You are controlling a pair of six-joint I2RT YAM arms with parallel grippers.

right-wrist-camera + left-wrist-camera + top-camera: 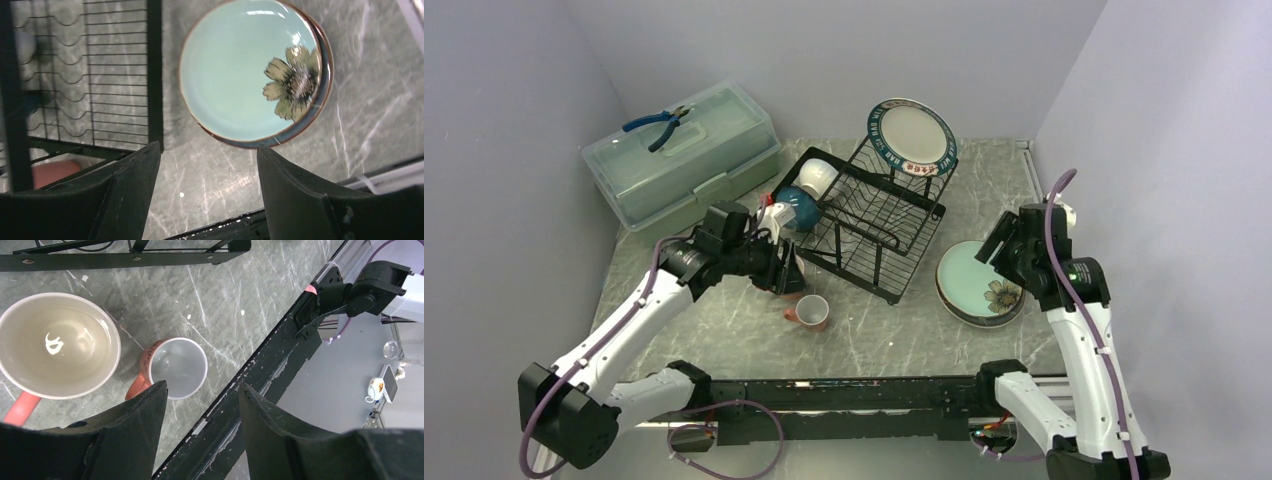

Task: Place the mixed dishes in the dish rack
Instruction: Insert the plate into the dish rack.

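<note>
We count two pink mugs, both upright on the desk: one mug (175,367) between the dish rack (879,235) and the near edge, and a second mug (57,345) just beside it. Two small bowls, a white bowl (816,177) and a teal bowl (799,205), sit at the rack's left end. One lettered plate (912,137) stands at its far end. The pale green floral plate (977,283) tops a stack near the right edge. The left gripper (202,387) angles down over the mugs, jaws apart and empty. The right gripper (207,147) hangs above the stack, likewise parted and holding nothing.
</note>
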